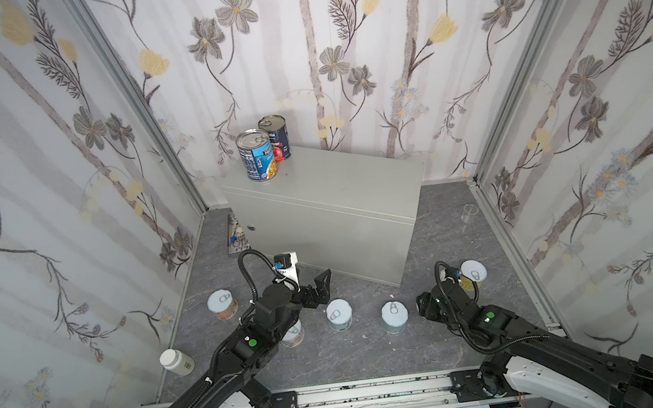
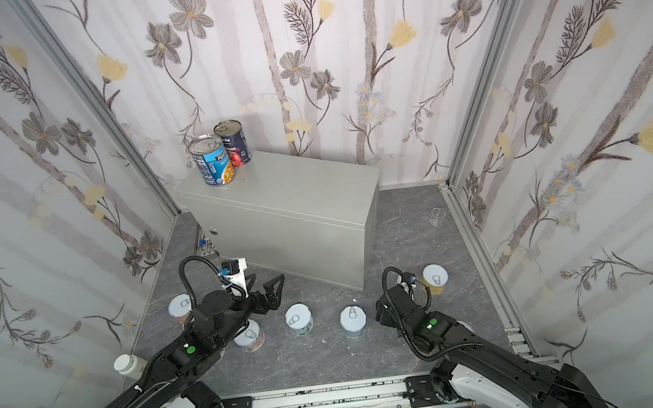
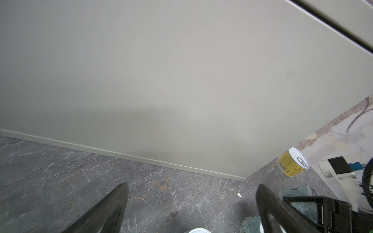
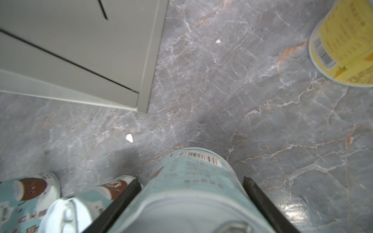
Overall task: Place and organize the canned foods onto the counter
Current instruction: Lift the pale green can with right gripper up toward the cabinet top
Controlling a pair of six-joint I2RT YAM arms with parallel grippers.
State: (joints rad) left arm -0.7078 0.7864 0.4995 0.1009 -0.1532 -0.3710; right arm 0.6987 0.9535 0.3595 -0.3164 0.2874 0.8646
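The light-grey counter (image 1: 328,196) stands at the back, with two tall cans, blue (image 1: 258,156) and navy-red (image 1: 276,137), on its far left corner. Short cans stand on the floor in front: one at the left (image 1: 222,305), one half under the left arm (image 1: 293,334), two in the middle (image 1: 339,314) (image 1: 394,316), and a yellow one (image 1: 473,274) at the right. My left gripper (image 3: 192,186) hangs open and empty before the counter's front. My right gripper (image 4: 191,180) is shut on a pale blue short can (image 4: 191,193), which the arm hides in both top views.
A white pill bottle (image 1: 176,361) stands on the floor at the left wall. A small metal tray (image 1: 235,238) leans by the counter's left end. A clear glass (image 1: 469,212) sits near the right wall. Wallpapered walls close in three sides.
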